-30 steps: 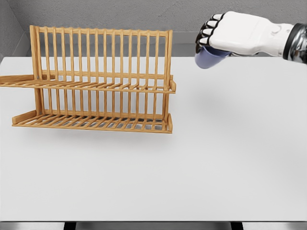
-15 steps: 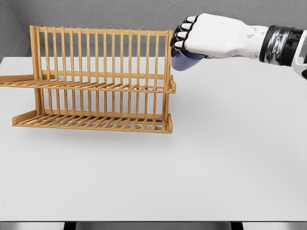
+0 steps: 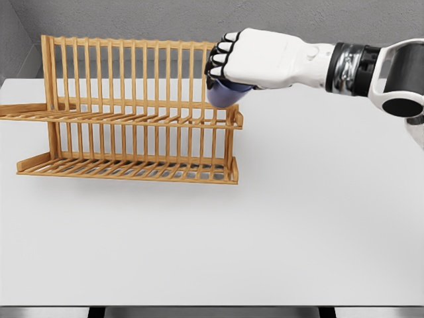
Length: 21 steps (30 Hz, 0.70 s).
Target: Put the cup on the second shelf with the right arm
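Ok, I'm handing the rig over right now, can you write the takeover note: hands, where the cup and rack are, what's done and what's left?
Right hand: shut on the cup, gripping it from above; arm comes in from the right edge.
Left hand: not in view.
Cup: bluish, in the air above the right end of the wooden rack, over its upper shelf. It does not look set down yet.
Rack: two slatted shelves, standing on the left half of the white table; both shelves hold nothing.
Done: cup picked up and brought to the rack.
Left: lower it onto the upper shelf, release, pull the arm clear.
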Motion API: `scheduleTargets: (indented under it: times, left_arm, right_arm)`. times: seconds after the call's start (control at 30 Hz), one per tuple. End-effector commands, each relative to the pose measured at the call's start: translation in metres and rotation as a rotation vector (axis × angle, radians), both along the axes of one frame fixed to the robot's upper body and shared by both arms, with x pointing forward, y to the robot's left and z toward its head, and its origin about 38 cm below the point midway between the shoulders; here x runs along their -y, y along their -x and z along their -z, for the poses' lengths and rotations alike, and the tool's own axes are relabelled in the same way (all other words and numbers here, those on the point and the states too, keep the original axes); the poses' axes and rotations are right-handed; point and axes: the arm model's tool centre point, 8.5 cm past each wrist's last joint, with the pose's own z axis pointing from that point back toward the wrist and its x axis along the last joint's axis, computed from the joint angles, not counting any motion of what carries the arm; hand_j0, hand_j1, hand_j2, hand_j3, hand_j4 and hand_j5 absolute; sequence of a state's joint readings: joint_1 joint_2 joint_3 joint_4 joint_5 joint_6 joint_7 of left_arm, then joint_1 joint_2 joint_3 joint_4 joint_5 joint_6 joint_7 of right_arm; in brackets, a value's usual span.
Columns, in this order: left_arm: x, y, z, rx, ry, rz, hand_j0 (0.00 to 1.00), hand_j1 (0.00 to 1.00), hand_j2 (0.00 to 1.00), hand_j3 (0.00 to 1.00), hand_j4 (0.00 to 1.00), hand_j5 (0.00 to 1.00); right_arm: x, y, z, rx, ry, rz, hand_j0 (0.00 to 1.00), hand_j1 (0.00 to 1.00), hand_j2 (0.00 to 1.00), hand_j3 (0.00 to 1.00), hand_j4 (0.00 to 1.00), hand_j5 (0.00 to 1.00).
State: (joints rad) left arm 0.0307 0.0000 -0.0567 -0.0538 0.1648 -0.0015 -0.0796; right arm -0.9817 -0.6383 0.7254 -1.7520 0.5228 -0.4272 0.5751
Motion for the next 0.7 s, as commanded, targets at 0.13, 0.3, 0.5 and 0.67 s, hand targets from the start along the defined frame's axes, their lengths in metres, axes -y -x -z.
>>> scheduleTargets:
  times: [0.13,0.3,0.5,0.67]
  left_arm:
    - [0.000,0.000,0.000,0.000,0.000,-0.001,1.00,1.00,1.00,1.00,1.00,1.00]
    - [0.000,0.000,0.000,0.000,0.000,-0.001,1.00,1.00,1.00,1.00,1.00,1.00]
    - [0.000,0.000,0.000,0.000,0.000,-0.001,1.00,1.00,1.00,1.00,1.00,1.00]
    - [0.000,0.000,0.000,0.000,0.000,0.001,1.00,1.00,1.00,1.00,1.00,1.00]
  right_arm:
    - [-0.016,0.001,0.006,-0.022,-0.002,-0.019,0.64,0.64,0.64,0.64,0.64,0.64]
    - [-0.027,0.000,0.013,-0.043,-0.002,-0.021,0.64,0.64,0.64,0.64,0.64,0.64]
    - [-0.029,0.001,0.016,-0.045,0.009,-0.029,1.00,1.00,1.00,1.00,1.00,1.00]
    - [-0.031,0.002,0.018,-0.050,0.014,-0.035,1.00,1.00,1.00,1.00,1.00,1.00]
